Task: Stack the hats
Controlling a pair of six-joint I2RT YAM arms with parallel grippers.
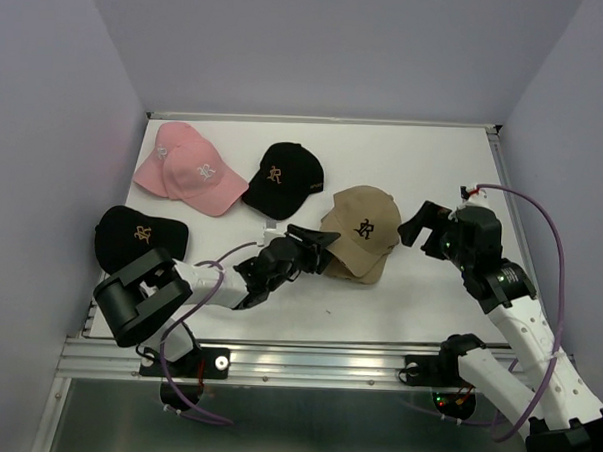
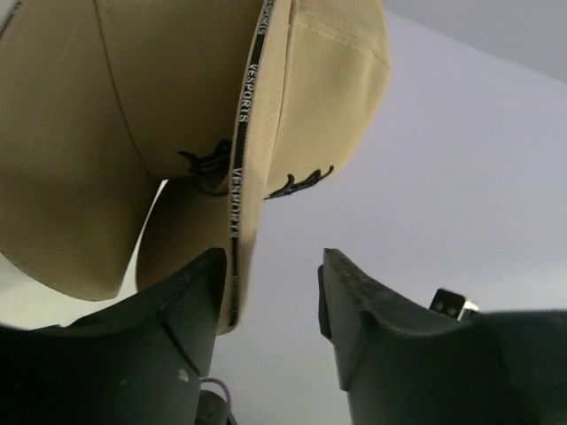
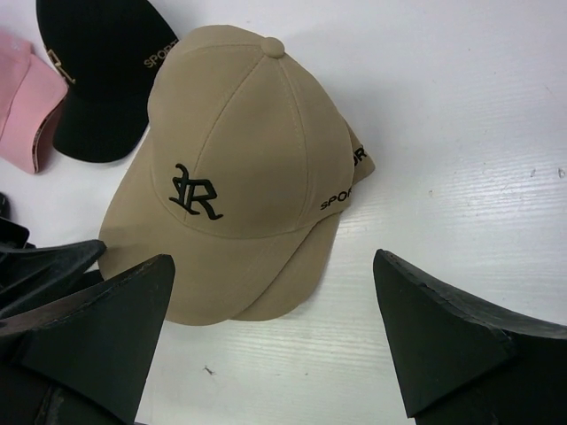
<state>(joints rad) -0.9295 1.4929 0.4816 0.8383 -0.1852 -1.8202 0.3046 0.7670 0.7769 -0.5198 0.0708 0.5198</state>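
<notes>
Two tan hats (image 1: 363, 232) lie stacked one on the other in the middle of the table, also in the right wrist view (image 3: 239, 168) and the left wrist view (image 2: 177, 133). Two pink hats (image 1: 189, 169) lie stacked at the back left. One black hat (image 1: 282, 179) lies beside them, another black hat (image 1: 138, 237) at the left edge. My left gripper (image 1: 321, 242) is open and empty, its fingertips right by the tan brims. My right gripper (image 1: 422, 226) is open and empty, just right of the tan stack.
The white table (image 1: 434, 162) is walled by grey panels at the back and sides. A metal rail (image 1: 306, 361) runs along the near edge. The right arm's cable (image 1: 542, 212) loops over the table's right side.
</notes>
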